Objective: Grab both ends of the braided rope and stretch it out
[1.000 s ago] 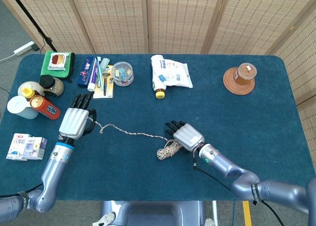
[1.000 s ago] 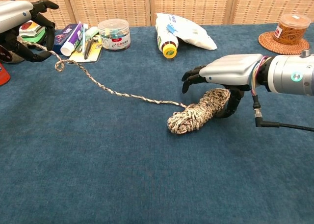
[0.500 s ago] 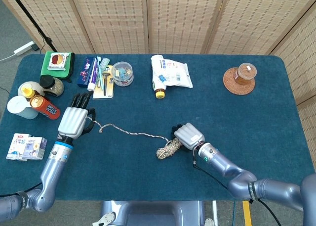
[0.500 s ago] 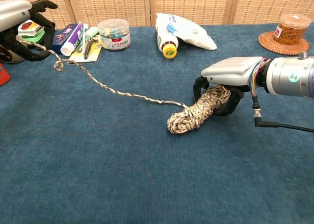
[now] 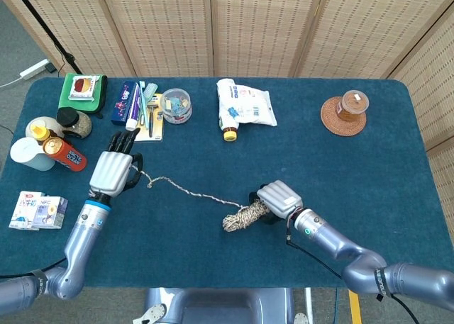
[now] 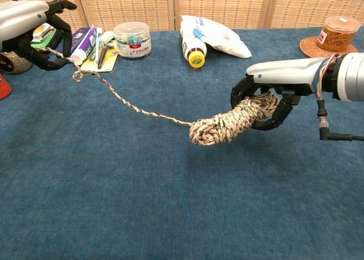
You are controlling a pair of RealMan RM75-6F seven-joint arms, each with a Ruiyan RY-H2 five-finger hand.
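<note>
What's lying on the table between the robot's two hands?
Only the braided rope: a thin strand running from the left hand to the coiled bundle in the right hand, over bare blue cloth. The chest view shows it best.

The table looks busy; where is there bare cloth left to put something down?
The widest bare stretch of the table lies between the snack bag and the jar on its coaster, and along the near edge below the braided rope. The far left corner is crowded with cans, boxes and toothpaste.
</note>
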